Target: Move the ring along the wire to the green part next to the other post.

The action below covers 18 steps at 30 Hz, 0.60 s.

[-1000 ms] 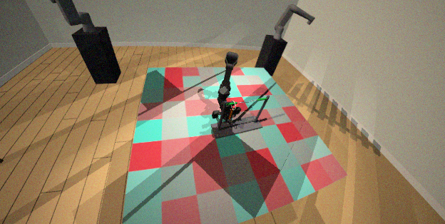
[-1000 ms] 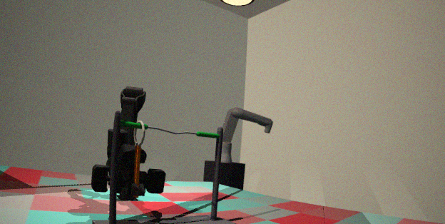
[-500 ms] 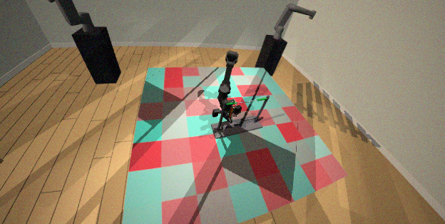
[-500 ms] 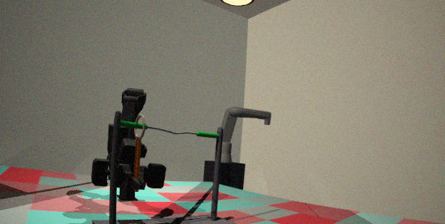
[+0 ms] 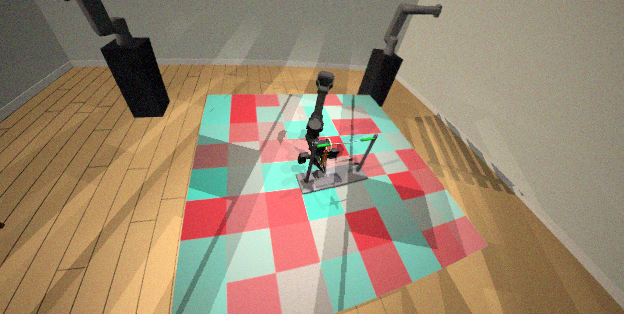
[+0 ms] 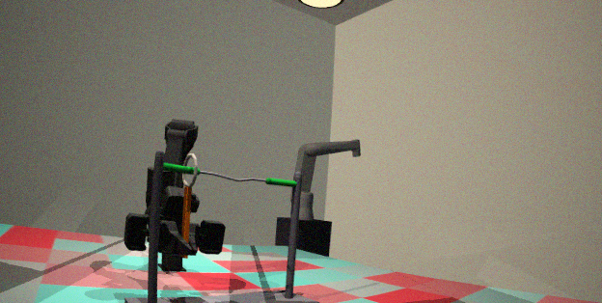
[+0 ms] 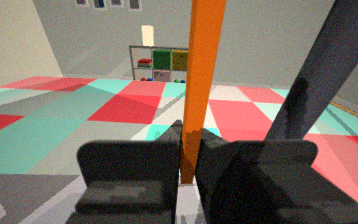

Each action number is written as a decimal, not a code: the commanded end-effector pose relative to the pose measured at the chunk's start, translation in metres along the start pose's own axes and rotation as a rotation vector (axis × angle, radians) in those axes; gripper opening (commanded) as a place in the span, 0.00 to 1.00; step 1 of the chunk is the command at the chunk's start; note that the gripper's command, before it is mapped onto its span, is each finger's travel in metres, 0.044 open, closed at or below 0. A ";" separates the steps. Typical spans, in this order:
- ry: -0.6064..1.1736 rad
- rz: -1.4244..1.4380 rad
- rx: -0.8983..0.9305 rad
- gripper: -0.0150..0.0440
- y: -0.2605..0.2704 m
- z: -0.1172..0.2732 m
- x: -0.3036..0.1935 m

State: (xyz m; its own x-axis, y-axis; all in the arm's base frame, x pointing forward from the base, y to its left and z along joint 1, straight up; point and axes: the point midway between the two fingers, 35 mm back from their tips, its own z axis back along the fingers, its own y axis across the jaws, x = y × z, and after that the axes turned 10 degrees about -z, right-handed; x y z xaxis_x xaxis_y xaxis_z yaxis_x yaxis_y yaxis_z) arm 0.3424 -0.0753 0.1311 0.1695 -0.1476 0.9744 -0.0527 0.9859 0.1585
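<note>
The ring [image 6: 192, 154] is around the left green part [image 5: 324, 145] [image 6: 174, 167], close to its inner end where the thin grey wire [image 6: 236, 179] begins. The green part passes near the ring's middle. The orange handle [image 5: 324, 157] [image 6: 186, 209] [image 7: 205, 55] points down from the ring, nearly upright. My gripper [image 6: 186, 240] [image 7: 183, 124] is shut on the handle's lower part, below the wire and just beside the left post [image 5: 310, 164] [image 6: 154, 234]. The other green part [image 5: 368, 139] [image 6: 281, 181] is at the right post [image 5: 367, 153] [image 6: 293, 238]. The ring is out of the wrist view.
The grey base [image 5: 345, 180] carries both posts. In the wrist view a dark post [image 7: 325, 70] slants up close on the right side of my gripper. Two other arms stand on black pedestals [image 5: 135, 77] [image 5: 380, 74] beyond the checkered mat [image 5: 250, 254]. A shelf stands far back in the wrist view.
</note>
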 end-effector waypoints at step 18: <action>0.003 -0.002 -0.002 0.00 0.020 0.000 -0.003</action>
State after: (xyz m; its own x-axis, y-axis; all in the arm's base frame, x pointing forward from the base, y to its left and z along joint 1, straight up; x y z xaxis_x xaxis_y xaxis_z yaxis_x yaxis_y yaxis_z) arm 0.3418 -0.0584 0.1305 0.1737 -0.1459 0.9739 -0.0542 0.9860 0.1574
